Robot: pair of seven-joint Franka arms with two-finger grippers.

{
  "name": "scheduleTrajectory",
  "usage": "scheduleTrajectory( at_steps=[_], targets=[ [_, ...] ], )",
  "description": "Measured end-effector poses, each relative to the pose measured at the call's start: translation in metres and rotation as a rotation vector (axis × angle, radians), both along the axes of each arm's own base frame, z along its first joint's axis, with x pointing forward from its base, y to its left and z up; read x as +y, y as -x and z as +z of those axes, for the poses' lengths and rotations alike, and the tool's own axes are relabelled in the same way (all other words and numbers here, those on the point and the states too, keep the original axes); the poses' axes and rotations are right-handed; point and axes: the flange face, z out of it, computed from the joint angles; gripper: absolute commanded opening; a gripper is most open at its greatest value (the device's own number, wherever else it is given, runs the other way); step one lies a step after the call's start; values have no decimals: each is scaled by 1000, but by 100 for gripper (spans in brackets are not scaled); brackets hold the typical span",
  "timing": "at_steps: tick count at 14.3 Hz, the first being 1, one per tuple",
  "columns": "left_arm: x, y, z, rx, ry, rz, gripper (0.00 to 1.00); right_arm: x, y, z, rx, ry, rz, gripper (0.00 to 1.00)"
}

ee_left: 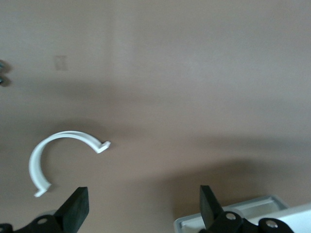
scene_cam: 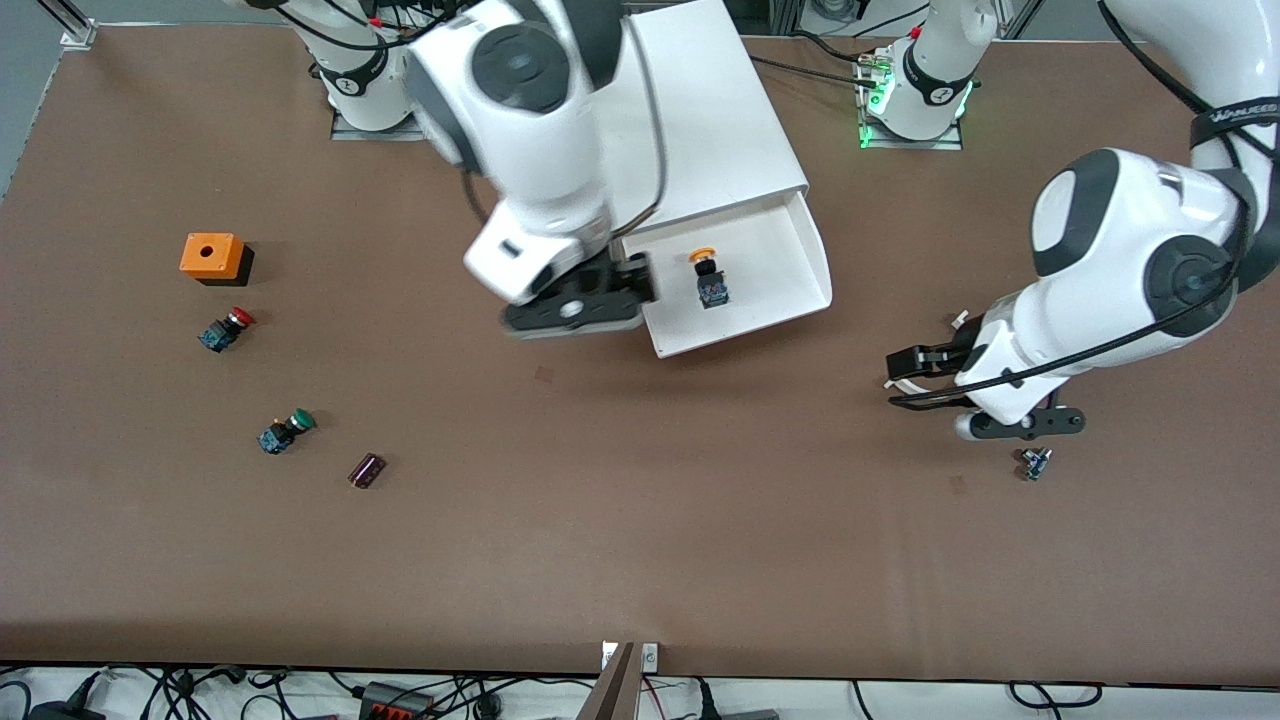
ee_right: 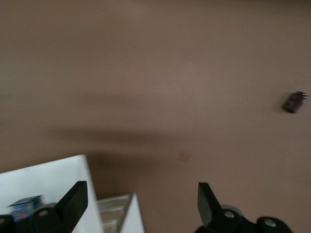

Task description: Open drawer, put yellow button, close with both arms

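Resting: yellow button [scene_cam: 708, 277] in open drawer [scene_cam: 790, 285], beside right hand [scene_cam: 640, 283]
Right hand: fingers apart, empty
Left hand [scene_cam: 893, 378]: apart, empty, over bench [scene_cam: 640, 540]

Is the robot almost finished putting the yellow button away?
Nearly. Done: the top white plastic tray drawer of the white cabinet is pulled open, and the small yellow-capped push button lies inside it. In hand: nothing; the right hand is open at the drawer's edge, and the left hand moves open over the brown table. Left: both arms pushing the drawer shut.
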Motion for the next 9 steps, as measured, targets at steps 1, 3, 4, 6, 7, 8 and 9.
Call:
scheduleTrajectory(
  at_steps=[1,3,4,6,7,8,9],
  targets=[
    [-16,0,-9,3,-1,40,100,-29,-15,-6,32,27,-19,100],
    [-55,4,-28,14,-3,86,100,-92,-46,-21,88,65,-33,100],
    [-74,7,-38,13,-2,89,100,-126,-60,-28,116,78,-43,100],
    [-103,13,-57,2,4,106,100,-189,-82,-35,149,85,-64,100],
    [-110,17,-66,6,2,115,100,-217,-90,-35,153,82,-68,100],
    [-115,21,-74,14,-2,114,100,-242,-97,-33,154,78,-71,100],
    [-120,26,-78,23,-5,107,100,-264,-102,-29,151,74,-75,100]
  ],
)
